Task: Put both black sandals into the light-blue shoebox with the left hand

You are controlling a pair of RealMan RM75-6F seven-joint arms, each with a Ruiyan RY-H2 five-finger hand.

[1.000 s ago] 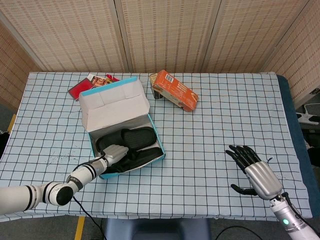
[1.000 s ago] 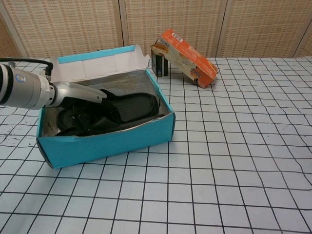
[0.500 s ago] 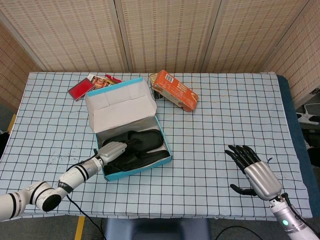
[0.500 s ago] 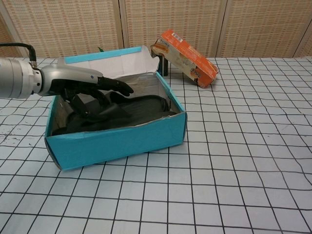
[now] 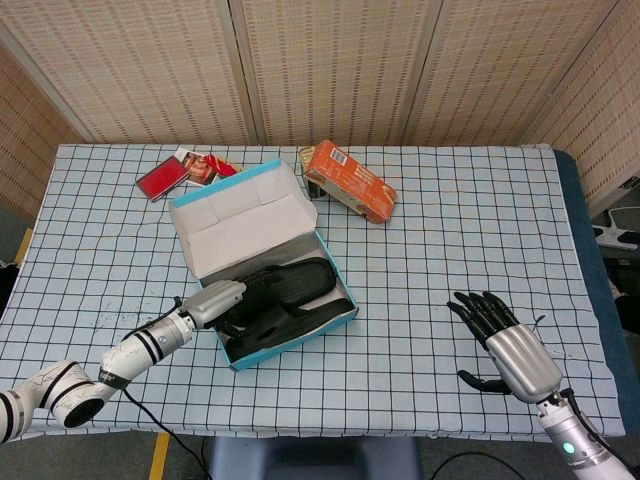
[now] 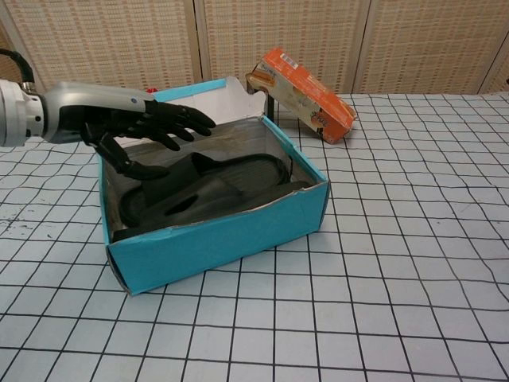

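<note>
Both black sandals (image 6: 203, 189) lie in the light-blue shoebox (image 6: 231, 235) on a table under a white, black-gridded tablecloth (image 5: 450, 240).

Woven reed screens (image 5: 330, 70) close the room behind the table. The left hand (image 6: 131, 127) hovers over the box's left end, fingers spread, holding nothing. The right hand (image 5: 500, 340) hovers open near the front right edge. An orange carton (image 5: 350, 182) and a red packet (image 5: 170, 175) lie beyond the box's raised lid.

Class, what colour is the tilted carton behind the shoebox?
Orange, with a pale side panel; the carton shows best in the chest view.
</note>
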